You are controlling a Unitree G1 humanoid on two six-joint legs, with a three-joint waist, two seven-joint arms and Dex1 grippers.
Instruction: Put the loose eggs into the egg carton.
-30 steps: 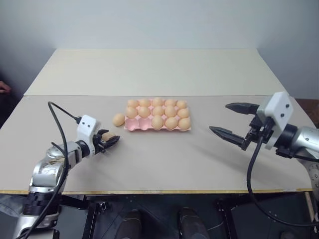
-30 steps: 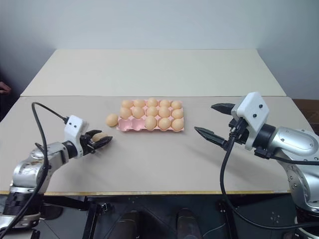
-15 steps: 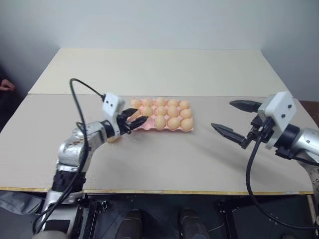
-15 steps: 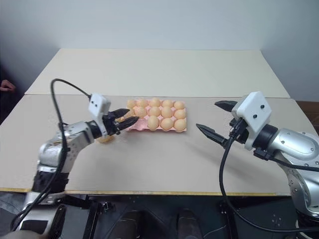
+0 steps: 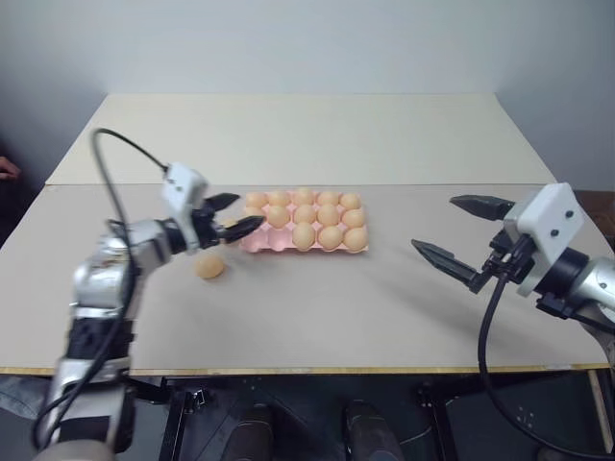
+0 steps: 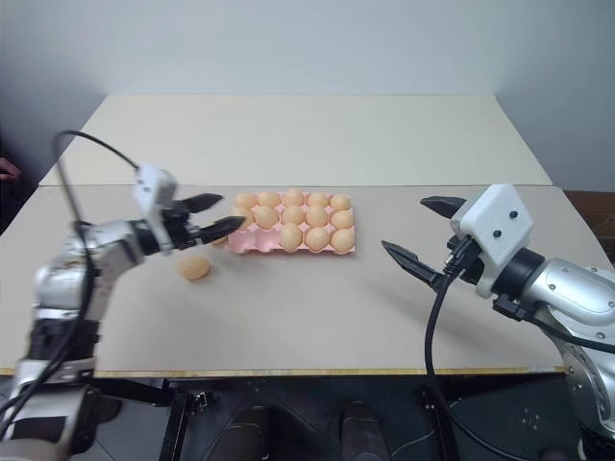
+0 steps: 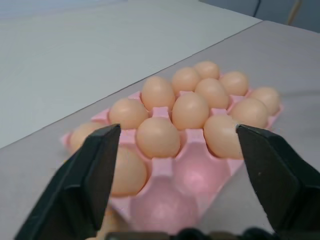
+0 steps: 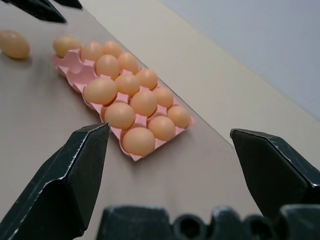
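Note:
The pink egg carton (image 5: 261, 242) lies mid-table, most cups filled with tan eggs and two front-left cups (image 7: 190, 172) bare. One loose egg (image 5: 210, 266) rests on the table in front of the carton's left end. Another loose egg (image 8: 65, 44) sits against that left end, partly hidden behind my left fingers in the eye views. My left gripper (image 5: 250, 208) hovers open and holds nothing just left of the carton, pointing at it. Off to the right of the carton, my right gripper (image 5: 432, 223) stays open and holds nothing above the table.
Two pale tables meet at a seam (image 5: 432, 184) just behind the carton. A black cable (image 5: 125, 149) arcs over my left arm. A person's hand (image 5: 8, 168) shows at the far left edge. Bare tabletop lies in front of the carton and between the arms.
My left gripper, shut on an egg a second ago, rose and swung to the carton's left end and opened. That egg now lies on the table. The right gripper stayed put.

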